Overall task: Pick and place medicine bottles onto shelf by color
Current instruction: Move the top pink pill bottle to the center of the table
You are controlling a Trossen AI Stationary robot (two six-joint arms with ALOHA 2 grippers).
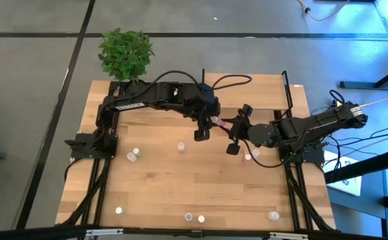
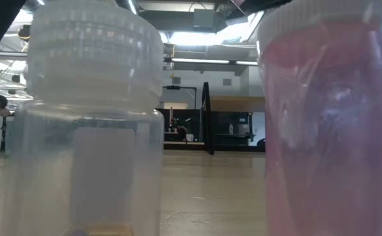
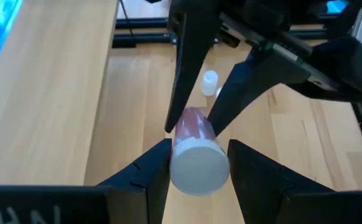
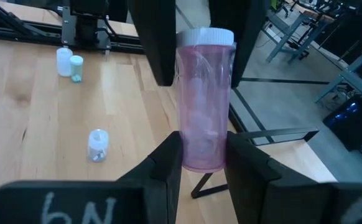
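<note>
A medicine bottle (image 4: 203, 93) with a translucent pink body and a white cap (image 3: 196, 167) hangs in the air over the middle of the table, lying between my two grippers. My left gripper (image 3: 196, 152) is open around its cap end. My right gripper (image 4: 203, 146) faces it and is shut on the bottom end. In the high view the two grippers meet at the bottle (image 1: 218, 122). The light-wood shelf (image 1: 264, 93) stands at the table's far right. My left gripper has the white cap between its two open fingers. They come slanting down from the table's left and lie along the bottle, which is clear of the table. My right gripper pinches the pink body at its bottom end (image 4: 201, 158) between its two fingers. They come from the table's right, slightly downward, and lie along the bottle, whose cap end points away from them.
Small bottles stand scattered on the table: two at the left (image 1: 134, 155), one mid-table (image 1: 181, 147), two under the right arm (image 1: 251, 155), several along the near edge (image 1: 194, 218). Two of them fill the low view (image 2: 92, 118) (image 2: 329, 118). A potted plant (image 1: 125, 53) stands far left.
</note>
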